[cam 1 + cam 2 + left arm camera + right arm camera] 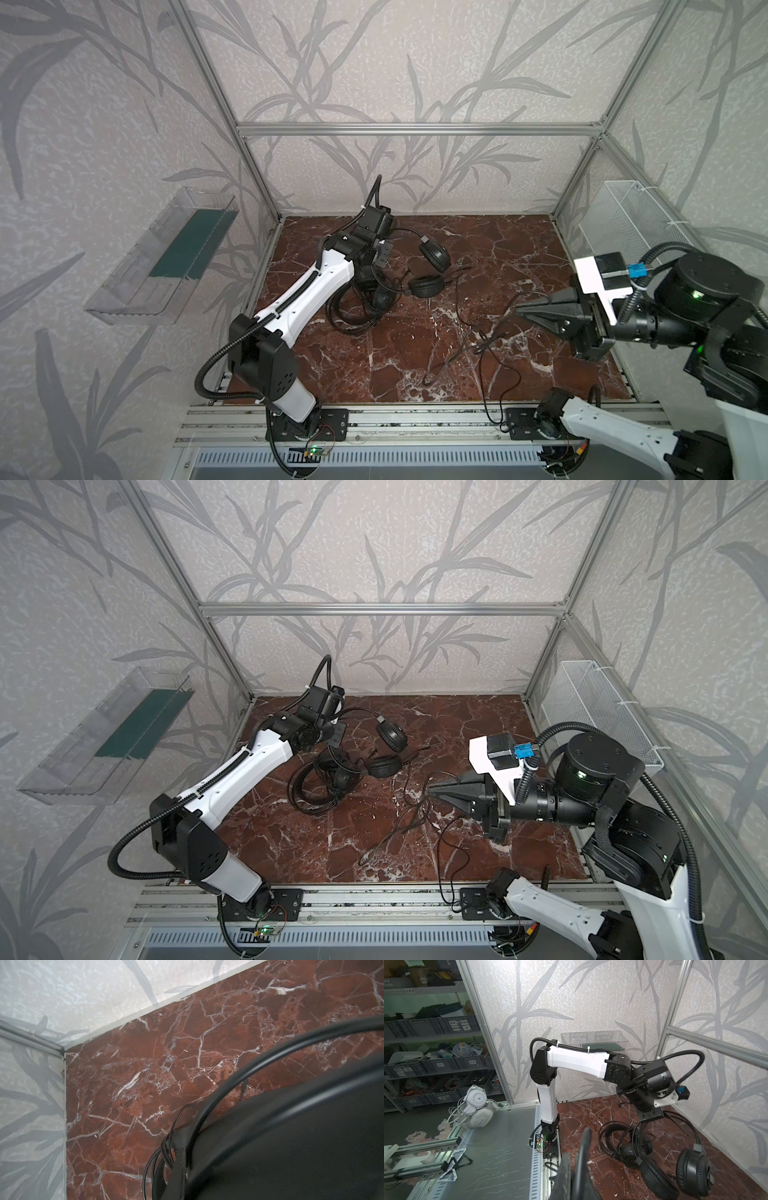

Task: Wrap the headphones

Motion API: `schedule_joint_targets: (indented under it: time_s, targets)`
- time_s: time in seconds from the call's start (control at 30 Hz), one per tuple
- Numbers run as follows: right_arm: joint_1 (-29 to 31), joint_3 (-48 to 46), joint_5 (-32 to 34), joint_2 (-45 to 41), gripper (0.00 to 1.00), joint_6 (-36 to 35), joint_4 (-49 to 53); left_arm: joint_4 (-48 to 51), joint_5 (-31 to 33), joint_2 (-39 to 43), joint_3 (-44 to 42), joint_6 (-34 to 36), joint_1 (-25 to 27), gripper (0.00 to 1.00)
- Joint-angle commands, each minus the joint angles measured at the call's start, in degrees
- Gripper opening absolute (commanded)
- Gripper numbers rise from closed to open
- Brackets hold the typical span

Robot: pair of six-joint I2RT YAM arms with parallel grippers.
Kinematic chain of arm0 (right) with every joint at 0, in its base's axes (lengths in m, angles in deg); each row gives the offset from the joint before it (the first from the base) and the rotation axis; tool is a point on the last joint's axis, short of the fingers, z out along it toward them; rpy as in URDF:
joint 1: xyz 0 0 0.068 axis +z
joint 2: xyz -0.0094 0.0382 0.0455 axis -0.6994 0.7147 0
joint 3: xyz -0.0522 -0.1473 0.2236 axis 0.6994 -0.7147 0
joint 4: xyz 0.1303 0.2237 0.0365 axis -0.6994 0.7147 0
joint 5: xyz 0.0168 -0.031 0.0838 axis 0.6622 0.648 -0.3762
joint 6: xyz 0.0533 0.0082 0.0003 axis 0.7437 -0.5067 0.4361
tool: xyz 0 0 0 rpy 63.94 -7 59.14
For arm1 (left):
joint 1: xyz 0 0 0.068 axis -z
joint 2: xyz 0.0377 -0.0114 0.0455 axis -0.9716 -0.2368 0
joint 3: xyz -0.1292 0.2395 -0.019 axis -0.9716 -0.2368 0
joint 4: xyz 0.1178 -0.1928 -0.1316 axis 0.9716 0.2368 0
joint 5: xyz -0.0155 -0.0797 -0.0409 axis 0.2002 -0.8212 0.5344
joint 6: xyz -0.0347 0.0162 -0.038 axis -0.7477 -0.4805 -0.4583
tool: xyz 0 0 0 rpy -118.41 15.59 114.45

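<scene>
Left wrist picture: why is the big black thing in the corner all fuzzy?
Left wrist view: the black thing sits very near the lens, so it blurs, while the marble table stays sharp. Right wrist view: the near jaws blur likewise, but the headphones look crisp.

I count two black headphones (424, 286) at the desk's (415, 374) back left. One is bundled in coiled cable (353, 330). The other's padded earcups lie close together, its loose cable (484, 344) straggling right.
</scene>
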Motion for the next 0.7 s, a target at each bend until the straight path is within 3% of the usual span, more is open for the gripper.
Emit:
schedule_joint_targets:
  time_s: [0.0, 0.1, 0.2, 0.33, 0.5, 0.67]
  targets:
    - [2.68, 1.79, 6.89, 2.77, 0.00, -4.93, -1.53, -7.20, -4.43, 5.27, -0.18, 3.40, 4.16, 0.00]
    - [7.33, 3.73, 19.57, 5.10, 0.00, -10.48, 1.44, -7.87, -8.88, 9.60, -3.46, 3.05, 5.88, 0.00]
    - [10.74, 4.79, 27.82, 5.96, 0.00, -13.59, 2.54, -8.24, -7.39, 14.08, -8.18, 4.59, 8.35, 0.00]
    - [11.42, 6.26, 27.93, 6.07, 0.00, -13.59, 2.78, -8.56, -1.55, 18.37, -12.97, 7.11, 11.97, 0.00]
    - [11.40, 6.58, 24.79, 5.64, 0.00, -12.03, 1.87, -5.75, 8.03, 17.95, -11.23, 3.96, 12.01, 0.00]
    - [11.43, 3.48, 24.42, 1.34, 0.00, -11.08, -4.82, -5.04, 5.93, 19.92, -12.78, 2.92, 12.18, 0.00]
